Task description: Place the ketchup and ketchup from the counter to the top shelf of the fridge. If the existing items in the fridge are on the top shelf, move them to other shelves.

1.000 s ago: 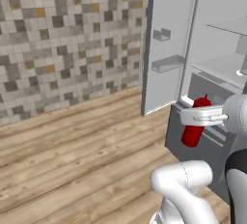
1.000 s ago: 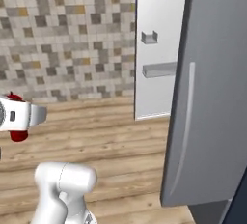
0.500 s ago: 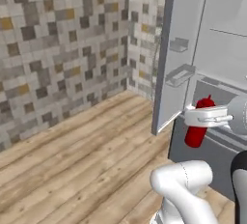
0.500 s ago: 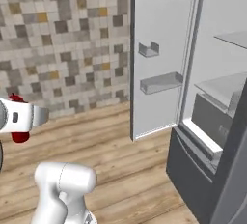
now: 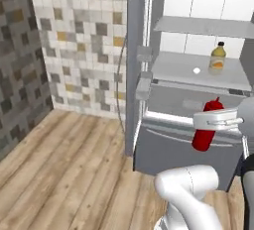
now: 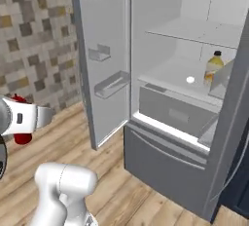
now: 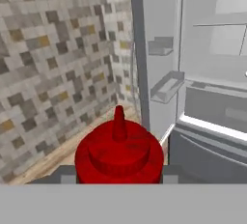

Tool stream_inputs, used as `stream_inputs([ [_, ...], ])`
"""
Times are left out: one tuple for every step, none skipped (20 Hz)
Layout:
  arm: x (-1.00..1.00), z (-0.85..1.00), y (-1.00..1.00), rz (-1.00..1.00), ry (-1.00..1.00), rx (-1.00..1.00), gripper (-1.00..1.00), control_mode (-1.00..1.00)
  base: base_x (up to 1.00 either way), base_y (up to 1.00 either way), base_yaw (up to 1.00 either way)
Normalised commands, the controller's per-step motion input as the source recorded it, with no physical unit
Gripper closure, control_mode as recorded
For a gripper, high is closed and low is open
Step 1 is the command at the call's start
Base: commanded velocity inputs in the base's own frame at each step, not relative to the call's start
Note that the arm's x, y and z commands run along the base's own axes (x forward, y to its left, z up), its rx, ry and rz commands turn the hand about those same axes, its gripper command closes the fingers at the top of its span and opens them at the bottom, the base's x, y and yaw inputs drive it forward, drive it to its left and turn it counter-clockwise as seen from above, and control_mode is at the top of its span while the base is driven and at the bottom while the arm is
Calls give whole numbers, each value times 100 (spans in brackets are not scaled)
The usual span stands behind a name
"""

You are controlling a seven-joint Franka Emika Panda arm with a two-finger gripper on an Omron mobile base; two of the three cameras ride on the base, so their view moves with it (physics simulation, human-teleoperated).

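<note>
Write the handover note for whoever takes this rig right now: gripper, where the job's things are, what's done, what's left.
Gripper: shut on the red ketchup bottle, held upright in front of the fridge.
Fridge: door open. Top shelf has nothing on it. The yellowish dark-capped bottle and small white ball sit on the shelf below, so they need no moving.
Done: first ketchup picked up and brought to the open fridge.
Left: set this bottle on the top shelf, then fetch the second ketchup from the counter and put it there too.
</note>
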Motion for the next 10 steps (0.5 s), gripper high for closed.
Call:
stream_inputs([
  [0,0,0,0,0,0,100,100,31,44,-83],
  [0,0,0,0,0,0,100,100,29,41,-83],
  [0,0,0,0,0,0,100,100,28,41,-84],
  [0,0,0,0,0,0,100,100,28,39,-84],
  [0,0,0,0,0,0,100,100,29,40,-84],
  [0,0,0,0,0,0,100,100,31,41,-84],
  [0,0,0,0,0,0,100,100,34,44,-83],
  [0,0,0,0,0,0,100,100,44,46,-81],
  [0,0,0,0,0,0,100,100,57,50,-77],
  [0,0,0,0,0,0,100,100,86,59,-65],
])
